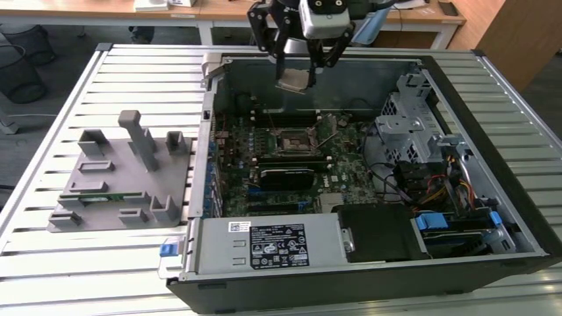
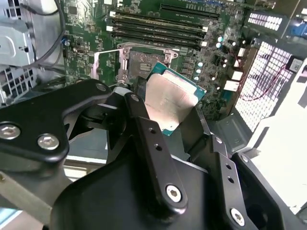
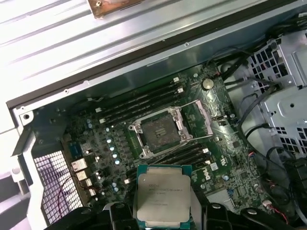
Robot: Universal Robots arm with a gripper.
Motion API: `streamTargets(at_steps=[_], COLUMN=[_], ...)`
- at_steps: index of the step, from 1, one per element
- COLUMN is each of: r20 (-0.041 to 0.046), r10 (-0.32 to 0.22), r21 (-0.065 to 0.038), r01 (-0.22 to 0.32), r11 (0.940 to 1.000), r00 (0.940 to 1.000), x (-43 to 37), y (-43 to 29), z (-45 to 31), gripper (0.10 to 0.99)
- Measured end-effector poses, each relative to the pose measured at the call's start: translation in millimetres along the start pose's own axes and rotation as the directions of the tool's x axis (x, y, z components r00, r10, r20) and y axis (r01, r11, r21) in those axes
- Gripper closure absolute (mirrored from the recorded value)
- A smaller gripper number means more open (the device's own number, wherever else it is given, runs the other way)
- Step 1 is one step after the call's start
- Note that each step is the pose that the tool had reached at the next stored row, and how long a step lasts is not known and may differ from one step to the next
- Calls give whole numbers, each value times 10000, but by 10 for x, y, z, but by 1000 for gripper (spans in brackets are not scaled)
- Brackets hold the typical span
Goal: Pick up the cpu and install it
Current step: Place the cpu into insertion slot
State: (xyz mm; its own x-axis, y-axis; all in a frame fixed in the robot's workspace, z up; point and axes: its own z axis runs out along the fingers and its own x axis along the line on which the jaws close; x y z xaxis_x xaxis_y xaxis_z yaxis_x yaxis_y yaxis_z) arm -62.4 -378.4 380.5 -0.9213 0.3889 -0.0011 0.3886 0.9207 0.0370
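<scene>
The cpu (image 1: 293, 80) is a flat square chip with a silvery top and a green rim, held tilted in the air above the far part of the open computer case. My gripper (image 1: 297, 70) is shut on the cpu, its black fingers (image 2: 153, 139) clamping two opposite edges of the chip (image 2: 171, 99). In the first wrist view the cpu (image 3: 162, 194) hangs above the motherboard, a short way from the open black socket (image 3: 162, 132), whose metal frame is flipped up. In the exterior view that socket (image 1: 293, 139) lies below and nearer than the chip.
The open case (image 1: 220, 217) lies on a slatted white table (image 1: 131, 79). A grey fixture block (image 1: 123, 178) with a green memory stick stands at the exterior view's left. Drive cages and cables (image 1: 422, 151) fill the case's right side. Memory slots (image 3: 139, 103) flank the socket.
</scene>
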Motion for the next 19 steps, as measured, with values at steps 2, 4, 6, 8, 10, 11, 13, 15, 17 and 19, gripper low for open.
streamTargets(at_steps=[2,4,6,8,10,11,13,15,17,19], r20=[11,22,34,45,57,62,73,84,95,105], r10=[282,566,861,1155,1438,1574,1846,2123,2389,2666], r21=[-1,0,-1,-2,-2,-4,-5,-6,-9,-11], r01=[-282,-566,-861,-1155,-1438,-1574,-1846,-2123,-2389,-2666], r11=[9996,9984,9963,9933,9896,9875,9828,9772,9710,9638], r00=[9996,9984,9963,9933,9896,9875,9828,9772,9710,9638], x=[1,1,2,2,3,3,4,5,5,6], y=[1,2,3,5,6,7,8,10,12,13], z=[1,2,4,5,6,6,7,8,9,10], gripper=[557,557,557,557,557,557,557,557,557,557])
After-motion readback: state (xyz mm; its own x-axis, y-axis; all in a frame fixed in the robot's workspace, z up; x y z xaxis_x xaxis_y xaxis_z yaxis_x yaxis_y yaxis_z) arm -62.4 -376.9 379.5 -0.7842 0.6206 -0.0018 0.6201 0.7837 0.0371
